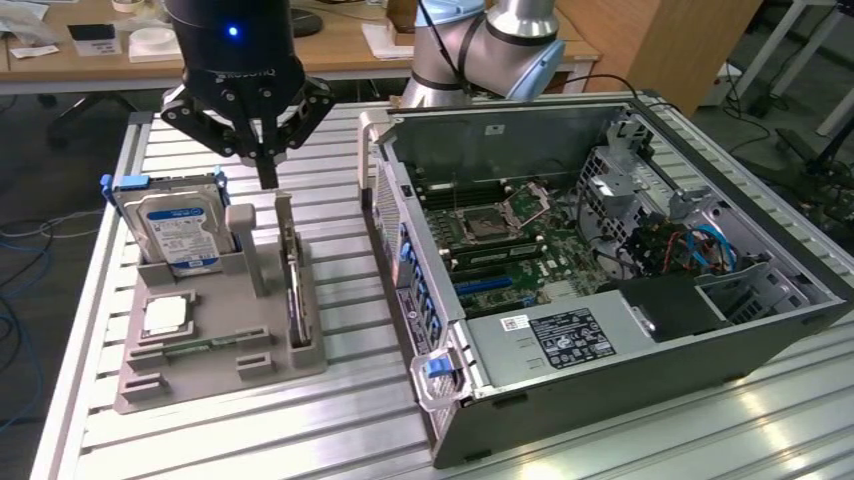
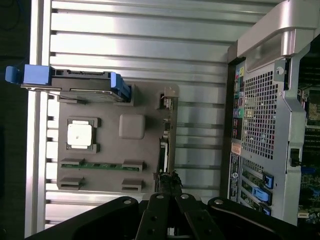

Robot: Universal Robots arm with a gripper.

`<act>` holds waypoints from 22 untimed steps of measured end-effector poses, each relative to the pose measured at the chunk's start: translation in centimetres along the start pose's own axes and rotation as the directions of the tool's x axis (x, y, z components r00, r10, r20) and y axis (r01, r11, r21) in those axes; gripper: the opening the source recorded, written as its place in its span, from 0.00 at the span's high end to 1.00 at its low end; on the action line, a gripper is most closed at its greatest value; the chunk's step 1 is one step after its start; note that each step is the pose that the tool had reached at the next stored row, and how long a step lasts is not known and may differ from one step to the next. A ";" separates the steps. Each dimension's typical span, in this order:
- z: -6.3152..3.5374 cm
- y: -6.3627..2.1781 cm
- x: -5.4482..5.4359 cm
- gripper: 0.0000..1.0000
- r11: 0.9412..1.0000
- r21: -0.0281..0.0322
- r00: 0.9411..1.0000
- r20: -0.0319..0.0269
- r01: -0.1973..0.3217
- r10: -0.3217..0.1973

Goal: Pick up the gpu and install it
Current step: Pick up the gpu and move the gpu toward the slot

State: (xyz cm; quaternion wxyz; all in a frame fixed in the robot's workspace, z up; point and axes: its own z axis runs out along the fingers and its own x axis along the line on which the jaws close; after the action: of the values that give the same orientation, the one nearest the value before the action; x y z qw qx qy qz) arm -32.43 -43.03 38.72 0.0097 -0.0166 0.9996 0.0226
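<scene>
Tool (image 1: 268, 178) pressed together above gpu (image 1: 295, 285) standing on edge in grey holder (image 1: 214, 368) beside hard drive (image 1: 180, 232)

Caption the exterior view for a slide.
Shut black end effector hovers above the thin dark circuit card upright in a grey holder, beside the open computer case.

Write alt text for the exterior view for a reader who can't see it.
The robot's shut hand hangs close above the gpu, which stands on edge in a grey holder on a metal table. A blue-labelled hard drive stands in the same holder; an open computer case lies on the exterior view's right.
</scene>
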 end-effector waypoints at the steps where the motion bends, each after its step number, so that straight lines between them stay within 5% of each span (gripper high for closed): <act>1: 0.00 0.00 0.0 0.89 1.000 0.000 1.000 0.000 0.000 0.000; 12: 0.00 0.00 0.0 0.89 1.000 0.000 1.000 0.000 0.000 0.000; 22: 0.00 0.00 0.0 0.47 1.000 0.000 1.000 0.000 0.000 0.000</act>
State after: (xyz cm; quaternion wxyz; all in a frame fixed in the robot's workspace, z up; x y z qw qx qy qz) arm -32.43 -43.03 38.72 0.0097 -0.0166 0.9996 0.0226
